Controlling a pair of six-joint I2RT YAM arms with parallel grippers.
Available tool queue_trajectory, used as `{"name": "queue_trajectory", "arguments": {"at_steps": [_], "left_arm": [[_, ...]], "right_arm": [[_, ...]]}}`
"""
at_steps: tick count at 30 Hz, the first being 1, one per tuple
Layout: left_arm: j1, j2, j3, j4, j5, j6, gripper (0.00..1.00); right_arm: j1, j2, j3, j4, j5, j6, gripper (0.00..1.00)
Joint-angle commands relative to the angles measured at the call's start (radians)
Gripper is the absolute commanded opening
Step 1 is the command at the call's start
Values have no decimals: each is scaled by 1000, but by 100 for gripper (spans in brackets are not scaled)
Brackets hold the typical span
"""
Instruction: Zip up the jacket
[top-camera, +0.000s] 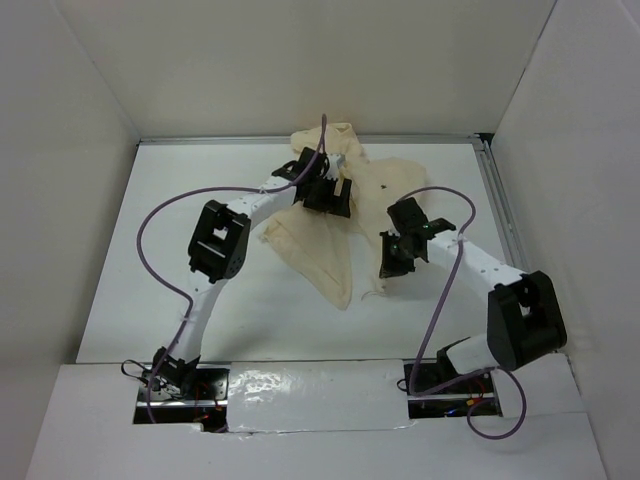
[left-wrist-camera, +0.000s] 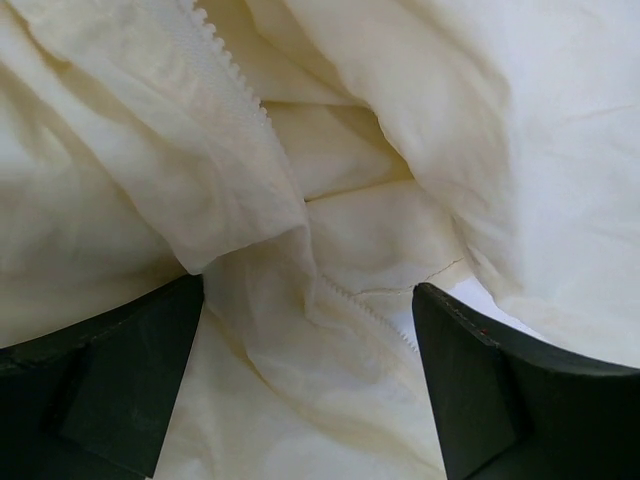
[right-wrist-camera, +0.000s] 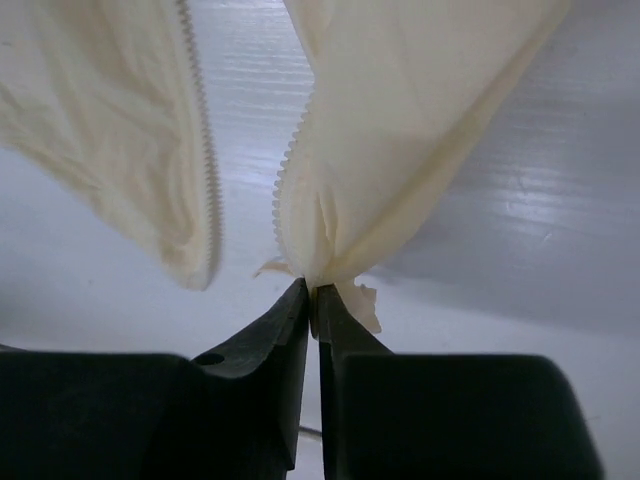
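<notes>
The cream jacket (top-camera: 320, 240) lies crumpled in the middle of the white table, its front unzipped. My left gripper (top-camera: 327, 196) hovers over its upper part, jaws wide open, with folds of cloth and a line of zipper teeth (left-wrist-camera: 235, 75) between the fingers (left-wrist-camera: 480, 390). My right gripper (top-camera: 396, 258) is at the jacket's lower right edge, shut on a bunched corner of the jacket (right-wrist-camera: 330, 262) next to one row of zipper teeth (right-wrist-camera: 283, 190). The other row of zipper teeth (right-wrist-camera: 205, 170) hangs apart to the left. No dark zipper pull shows for certain.
White walls enclose the table (top-camera: 180, 260) on three sides. A metal rail (top-camera: 500, 200) runs along the right edge. Purple cables (top-camera: 160, 215) loop from both arms. A small dark speck (top-camera: 384, 186) sits on the jacket's right panel.
</notes>
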Motion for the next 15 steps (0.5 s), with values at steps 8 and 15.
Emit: {"name": "queue_trajectory", "arguments": {"at_steps": [8,15], "left_arm": [[2,-146,-131,34,-1,-32,99],[2,-161,-153,28,-33,-7,99]], "right_arm": [[38,63,-33,203,-12,-66,62],[63,3,-82,166,102,-71,63]]}}
